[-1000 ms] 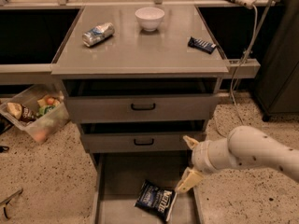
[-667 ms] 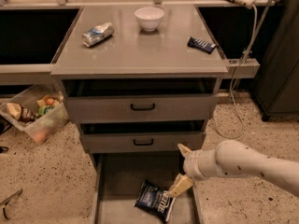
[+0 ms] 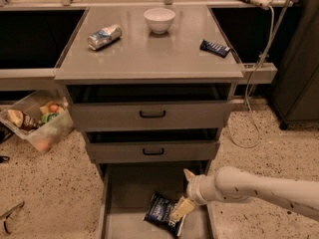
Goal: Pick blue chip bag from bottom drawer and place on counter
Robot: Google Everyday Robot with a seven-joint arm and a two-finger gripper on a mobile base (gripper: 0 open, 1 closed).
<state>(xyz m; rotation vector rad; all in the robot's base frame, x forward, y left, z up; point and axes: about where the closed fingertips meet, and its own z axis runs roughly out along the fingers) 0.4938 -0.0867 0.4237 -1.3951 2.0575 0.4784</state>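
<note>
The blue chip bag [image 3: 160,210] lies crumpled on the floor of the open bottom drawer [image 3: 124,203], right of its middle. My gripper [image 3: 180,194] comes in from the right on a white arm and sits over the drawer's right side, just right of the bag. Its two cream fingers are spread apart; the lower fingertip [image 3: 180,209] is just above the bag's right part and the upper one points up, away from the bag. Nothing is held. The counter [image 3: 149,54] is the grey cabinet top above.
On the counter stand a white bowl [image 3: 159,19], a crushed silver can [image 3: 104,36] and a flat dark-blue bar wrapper [image 3: 215,47]. The two upper drawers [image 3: 152,114] are partly open above the bottom drawer. A clear bin of items [image 3: 35,124] sits on the floor at left. A cable [image 3: 254,98] hangs at right.
My arm has swung left and lower into the bottom drawer, bringing the gripper from beside the bag to just above its right part. The bag has not moved.
</note>
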